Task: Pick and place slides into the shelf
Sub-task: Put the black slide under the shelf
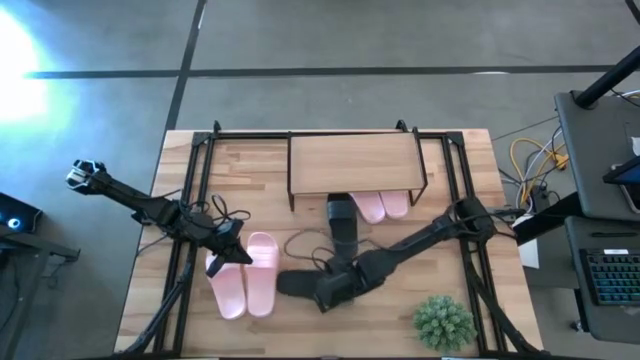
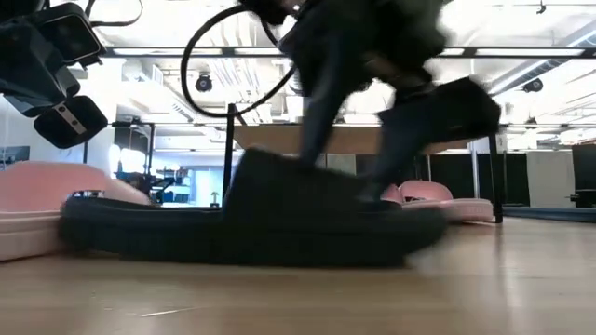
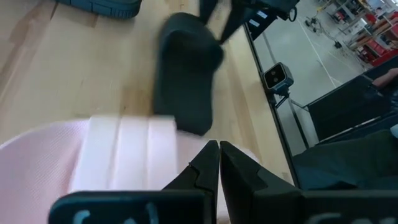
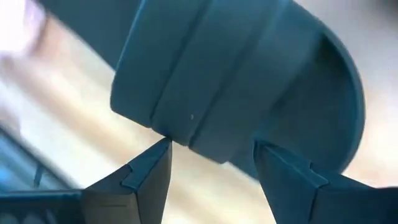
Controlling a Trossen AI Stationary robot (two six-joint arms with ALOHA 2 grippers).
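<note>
A black slide [image 1: 297,283] lies flat on the table near its near edge, with its sole down [image 2: 251,228]. My right gripper [image 1: 322,295] is open right at it, a finger on either side of its wide strap [image 4: 217,74]. A second black slide [image 1: 343,228] lies mostly out in front of the shelf [image 1: 355,162], beside a pink pair [image 1: 382,205] tucked under the board. Another pink pair [image 1: 245,275] lies side by side at the left. My left gripper [image 1: 225,250] is shut and hangs above that pair's far end [image 3: 124,155], clear of it in the low view [image 2: 56,93]. My right gripper stands open across the black slide's strap [image 4: 186,134], with one fingertip [image 4: 158,155] at the strap's edge and the other [image 4: 273,162] off to the side. I cannot tell whether either finger touches it. The slide lies flat on the table.
A spiky green plant [image 1: 443,320] stands at the near right corner. Black frame rails [image 1: 195,190] run along both sides of the table. Loose cables [image 1: 300,245] trail between the slides. Bare wood shows left of the shelf.
</note>
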